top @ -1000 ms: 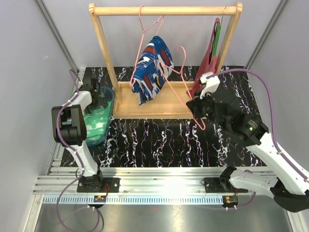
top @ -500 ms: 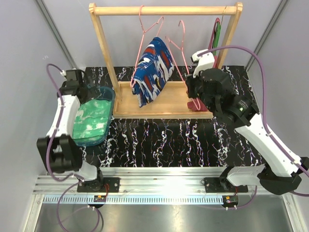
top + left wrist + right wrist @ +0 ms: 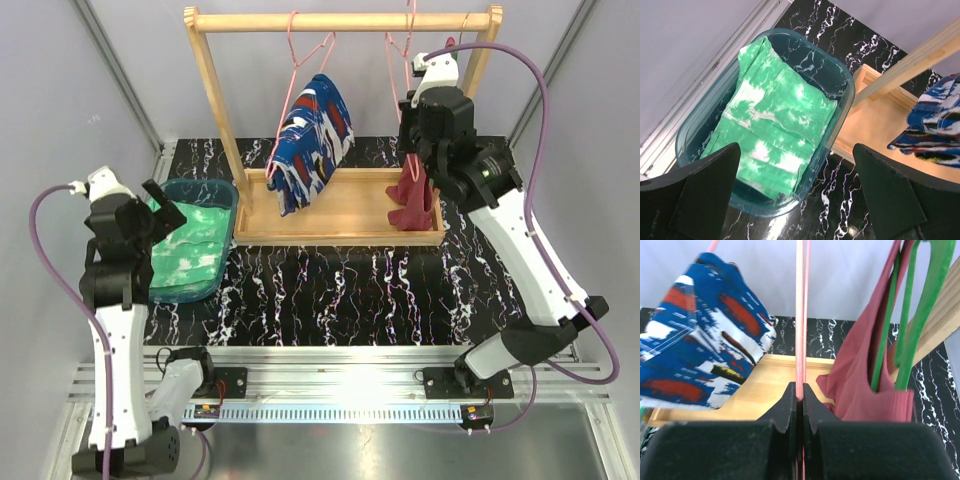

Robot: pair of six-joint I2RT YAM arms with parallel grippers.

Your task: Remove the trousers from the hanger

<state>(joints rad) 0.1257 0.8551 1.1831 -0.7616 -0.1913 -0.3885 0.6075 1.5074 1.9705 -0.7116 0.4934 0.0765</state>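
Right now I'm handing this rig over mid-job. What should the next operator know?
Left gripper: open, empty, above the teal bin.
Right gripper: shut on the empty pink hanger, held up by the wooden rail.
Done: the mint green trousers lie folded in the bin.
Left: let go of the empty hanger on the rail; the blue patterned garment on the second pink hanger stays.

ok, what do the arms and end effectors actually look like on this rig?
Both the left arm and right arm have white links with black joint housings. A purple cable loops along each. The left end effector and right end effector each have two matte black, blocky wedge fingers. No legible markings.
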